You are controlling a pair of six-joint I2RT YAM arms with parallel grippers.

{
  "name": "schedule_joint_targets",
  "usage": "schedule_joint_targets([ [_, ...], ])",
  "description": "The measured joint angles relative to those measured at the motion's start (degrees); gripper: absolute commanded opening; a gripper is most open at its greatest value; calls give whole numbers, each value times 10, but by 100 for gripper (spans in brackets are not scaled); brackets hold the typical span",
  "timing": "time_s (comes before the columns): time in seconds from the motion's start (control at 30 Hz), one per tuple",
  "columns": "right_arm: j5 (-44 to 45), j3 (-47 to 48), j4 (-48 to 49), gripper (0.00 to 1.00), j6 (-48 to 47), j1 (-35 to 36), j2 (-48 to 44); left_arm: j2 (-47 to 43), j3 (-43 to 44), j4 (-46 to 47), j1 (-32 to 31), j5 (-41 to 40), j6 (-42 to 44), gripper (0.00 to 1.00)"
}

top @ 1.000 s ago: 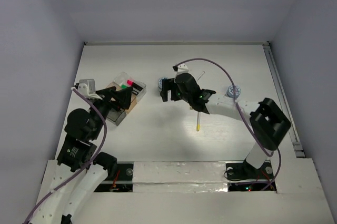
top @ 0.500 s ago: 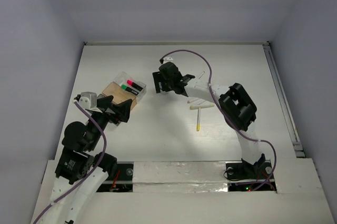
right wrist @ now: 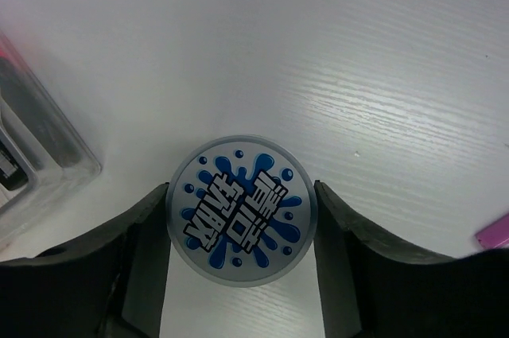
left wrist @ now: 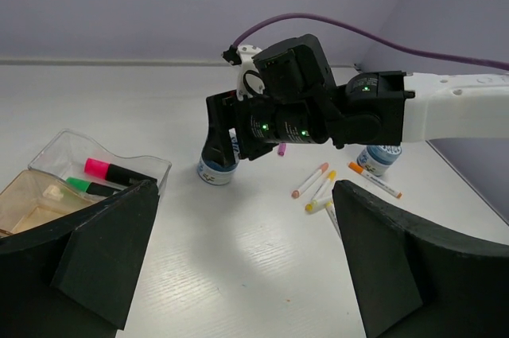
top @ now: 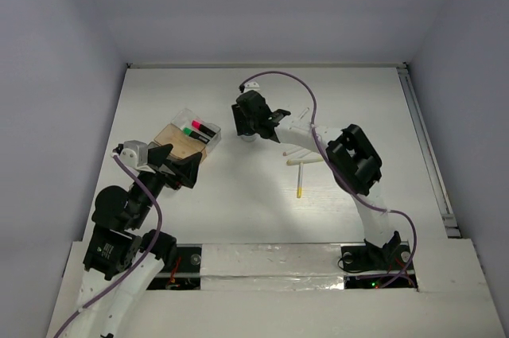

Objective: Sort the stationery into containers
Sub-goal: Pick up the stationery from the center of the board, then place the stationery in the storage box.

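My right gripper (top: 248, 126) reaches down over a round blue-white disc (right wrist: 242, 208) that stands on the table right of the containers. Its fingers (right wrist: 143, 242) press on both sides of the disc, which also shows in the left wrist view (left wrist: 213, 171). The clear tray (top: 200, 129) holds a pink-capped and a green-capped marker. The tan tray (top: 176, 137) adjoins it. The grey tray is hidden. My left gripper (top: 184, 168) is open and empty, just near of the trays. White pens (top: 304, 160) lie right of centre.
A second blue-white disc (left wrist: 378, 157) stands behind the pens; the right arm hides it from above. A pink-tipped pen lies beside the right gripper. A yellow-tipped pen (top: 300, 183) lies alone, nearer the front.
My right gripper has come down around the disc. My left gripper has drawn back from over the trays toward the near edge.
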Motion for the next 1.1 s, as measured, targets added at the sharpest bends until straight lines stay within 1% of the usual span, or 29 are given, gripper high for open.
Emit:
schedule_joint_targets([
  [0.03, 2, 0, 1, 42, -4, 0, 0, 0, 0, 0, 0, 1, 0, 93],
  [0.1, 5, 0, 3, 34, -7, 0, 0, 0, 0, 0, 0, 2, 1, 93],
  [0.23, 13, -14, 16, 33, -21, 0, -8, 0, 0, 0, 0, 3, 1, 94],
  [0.4, 13, -46, 32, 33, -51, 10, -51, 0, 0, 0, 2, 2, 1, 95],
  [0.5, -18, -45, 65, 32, -63, 27, -76, -2, 0, 0, 4, 0, 1, 96],
  [0.63, -89, -10, 105, 30, -71, 63, -81, -8, 0, -1, 8, -13, 1, 97],
  [0.87, -192, 98, 139, 30, -66, 107, -18, -18, 0, -5, 13, -48, 1, 97],
  [1.1, -243, 196, 148, 30, -64, 119, 83, -19, 0, -9, 15, -60, 1, 97],
])
